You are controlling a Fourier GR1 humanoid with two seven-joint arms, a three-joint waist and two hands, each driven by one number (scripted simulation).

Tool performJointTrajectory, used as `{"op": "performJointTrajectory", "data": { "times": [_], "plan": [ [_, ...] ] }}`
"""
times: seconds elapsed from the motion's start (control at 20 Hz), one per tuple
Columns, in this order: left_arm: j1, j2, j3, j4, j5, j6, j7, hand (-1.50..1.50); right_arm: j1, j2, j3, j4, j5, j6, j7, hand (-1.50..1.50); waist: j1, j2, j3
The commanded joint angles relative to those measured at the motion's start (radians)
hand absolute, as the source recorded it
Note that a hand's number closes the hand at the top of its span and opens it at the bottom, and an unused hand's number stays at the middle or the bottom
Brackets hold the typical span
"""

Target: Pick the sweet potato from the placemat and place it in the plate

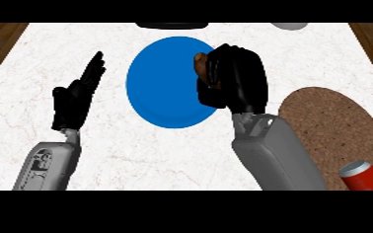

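A blue plate [164, 81] lies in the middle of the white marbled counter. My right hand [237, 79] hovers over the plate's right edge, its fingers curled round the brown sweet potato [199, 64], of which only one end shows at the hand's left side. The brown cork placemat [328, 121] lies to the right, partly behind my right forearm. My left hand [76, 94] rests open to the left of the plate, fingers pointing up and away.
A red can [358, 176] stands at the lower right, on the placemat's near edge. A dark object [171, 25] and a grey one [290, 25] sit at the counter's far edge. Wooden borders flank the counter on both sides.
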Motion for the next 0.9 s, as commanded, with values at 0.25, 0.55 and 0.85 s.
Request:
{"op": "performJointTrajectory", "data": {
  "times": [0.25, 0.55, 0.85],
  "plan": [
    [-0.015, -0.003, 0.007, -0.038, 0.006, -0.009, 0.054, 0.0, -0.279, 0.005, 0.091, 0.535, -0.097, -0.188, 0.02, 1.5, 0.026, 0.005, 0.0],
    [-0.041, -0.036, -0.022, 0.042, -0.039, 0.01, -0.027, 0.0, -0.349, 0.005, 0.158, 0.763, -0.276, -0.327, 0.05, 1.5, 0.036, 0.011, 0.0],
    [-0.042, -0.06, -0.037, 0.03, -0.027, -0.002, -0.026, 0.0, -0.365, 0.005, 0.184, 0.901, -0.495, -0.448, -0.091, -1.5, 0.054, 0.015, 0.001]
  ]
}}
